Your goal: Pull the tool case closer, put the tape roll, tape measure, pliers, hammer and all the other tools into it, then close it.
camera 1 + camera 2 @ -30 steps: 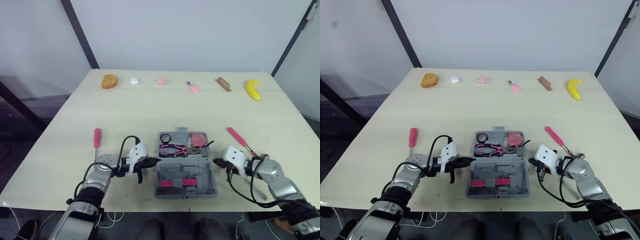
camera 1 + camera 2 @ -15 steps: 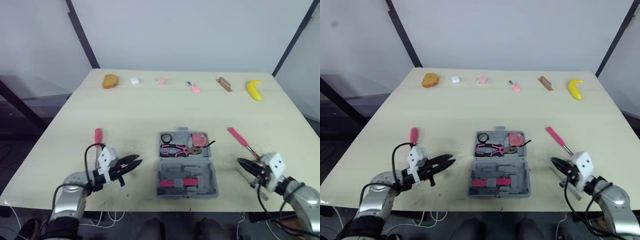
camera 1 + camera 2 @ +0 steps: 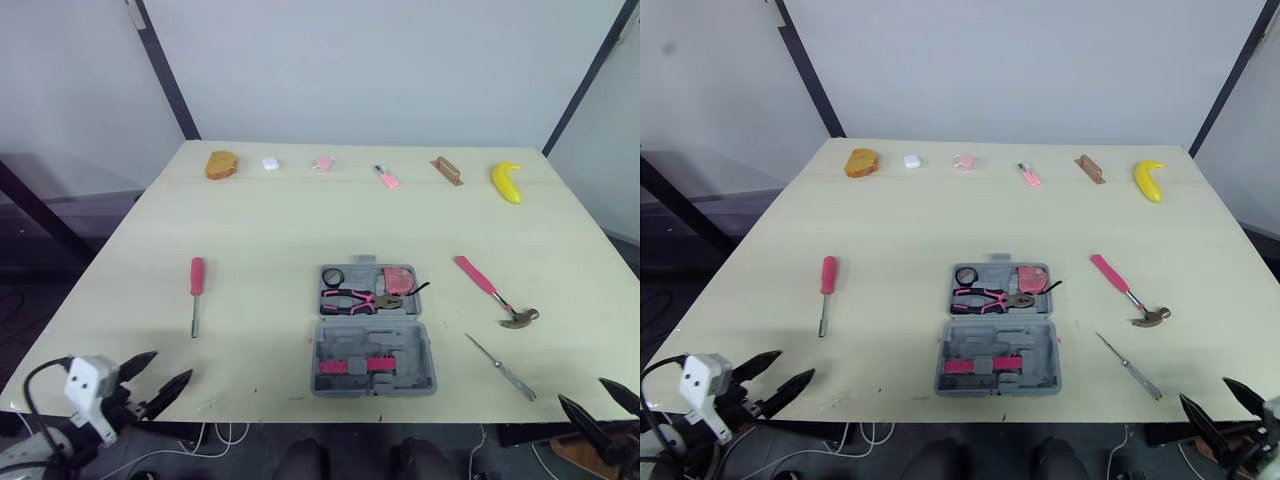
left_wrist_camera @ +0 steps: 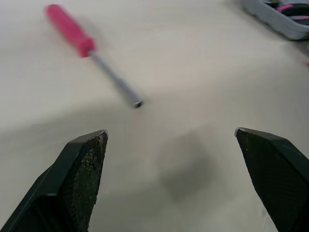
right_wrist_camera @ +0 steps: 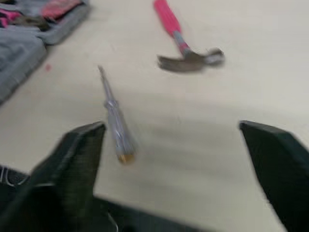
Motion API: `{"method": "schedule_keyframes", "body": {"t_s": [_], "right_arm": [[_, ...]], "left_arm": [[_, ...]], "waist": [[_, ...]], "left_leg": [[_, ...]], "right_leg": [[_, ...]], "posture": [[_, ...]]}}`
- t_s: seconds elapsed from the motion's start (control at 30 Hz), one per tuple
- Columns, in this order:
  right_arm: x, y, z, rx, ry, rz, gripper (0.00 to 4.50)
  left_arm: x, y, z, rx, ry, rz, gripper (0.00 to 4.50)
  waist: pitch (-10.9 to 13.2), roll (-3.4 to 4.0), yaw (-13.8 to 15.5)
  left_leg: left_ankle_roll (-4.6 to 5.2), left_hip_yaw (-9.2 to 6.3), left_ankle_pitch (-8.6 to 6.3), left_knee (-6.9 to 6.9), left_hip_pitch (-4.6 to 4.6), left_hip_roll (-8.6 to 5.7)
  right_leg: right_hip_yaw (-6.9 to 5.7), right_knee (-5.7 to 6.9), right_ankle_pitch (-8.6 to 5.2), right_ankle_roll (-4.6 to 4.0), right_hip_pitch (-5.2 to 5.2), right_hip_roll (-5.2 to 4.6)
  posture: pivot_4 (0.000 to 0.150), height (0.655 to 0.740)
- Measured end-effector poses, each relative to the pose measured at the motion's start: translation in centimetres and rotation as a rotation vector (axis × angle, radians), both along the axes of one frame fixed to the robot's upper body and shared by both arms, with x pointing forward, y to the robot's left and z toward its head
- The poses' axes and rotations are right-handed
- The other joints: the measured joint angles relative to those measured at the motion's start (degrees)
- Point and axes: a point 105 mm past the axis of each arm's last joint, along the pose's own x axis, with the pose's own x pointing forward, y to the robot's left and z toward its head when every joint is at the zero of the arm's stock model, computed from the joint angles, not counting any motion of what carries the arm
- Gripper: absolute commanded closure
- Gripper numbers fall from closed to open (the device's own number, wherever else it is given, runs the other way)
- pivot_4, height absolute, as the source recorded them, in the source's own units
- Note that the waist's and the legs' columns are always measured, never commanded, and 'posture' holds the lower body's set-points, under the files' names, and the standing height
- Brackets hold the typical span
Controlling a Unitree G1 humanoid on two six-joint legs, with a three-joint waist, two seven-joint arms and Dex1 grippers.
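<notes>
Tool case [image 3: 420, 352] lies open near the front middle of the table [image 3: 300, 215]. Its far half holds the tape roll [image 3: 332, 276], pliers [image 3: 350, 298] and tape measure [image 3: 398, 278]. To its right, apart from it, lie the hammer [image 3: 493, 291] and, nearer the front edge, a clear-handled screwdriver [image 3: 500, 367]. Well to its left lies a pink-handled screwdriver [image 3: 196, 295]. Left gripper [image 3: 170, 366] hangs off the front left corner and right gripper [image 3: 582, 391] off the front right. Both have fingers spread wide, holding nothing.
</notes>
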Motion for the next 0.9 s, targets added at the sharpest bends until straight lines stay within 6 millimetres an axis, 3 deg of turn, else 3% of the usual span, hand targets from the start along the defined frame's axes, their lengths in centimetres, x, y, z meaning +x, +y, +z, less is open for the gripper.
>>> {"method": "schedule_keyframes", "body": {"t_s": [0.17, 0.37, 0.9], "right_arm": [[-1.6, -0.5, -0.7, 0.014, 0.031, -0.021, 0.04], [-1.2, 0.3, -0.7, 0.004, 0.034, 0.030, 0.04], [5.8, 7.1, -0.7, -0.055, 0.059, 0.241, 0.04]], "left_arm": [[-0.6, 0.4, 0.0, 0.005, 0.006, 0.002, 0.00], [0.1, -0.9, 0.6, 0.016, -0.020, -0.070, 0.00], [3.6, -9.2, 4.2, 0.101, -0.138, -0.560, 0.00]], "waist": [[0.0, 0.00, 0.0], [0.0, 0.03, 0.0], [0.0, 0.02, 0.1]], "left_leg": [[0.00, 0.02, 0.00, -0.02, 0.01, 0.02], [0.00, 0.05, 0.00, -0.02, 0.01, 0.02], [0.00, 0.04, 0.00, -0.01, -0.02, -0.06]], "right_leg": [[0.02, -0.01, 0.00, -0.01, 0.00, 0.00], [0.05, -0.01, 0.00, -0.02, 0.00, -0.03], [0.04, -0.01, 0.02, -0.02, -0.01, 0.05]], "posture": [[0.150, 0.7400], [0.150, 0.7400], [0.150, 0.7400]]}}
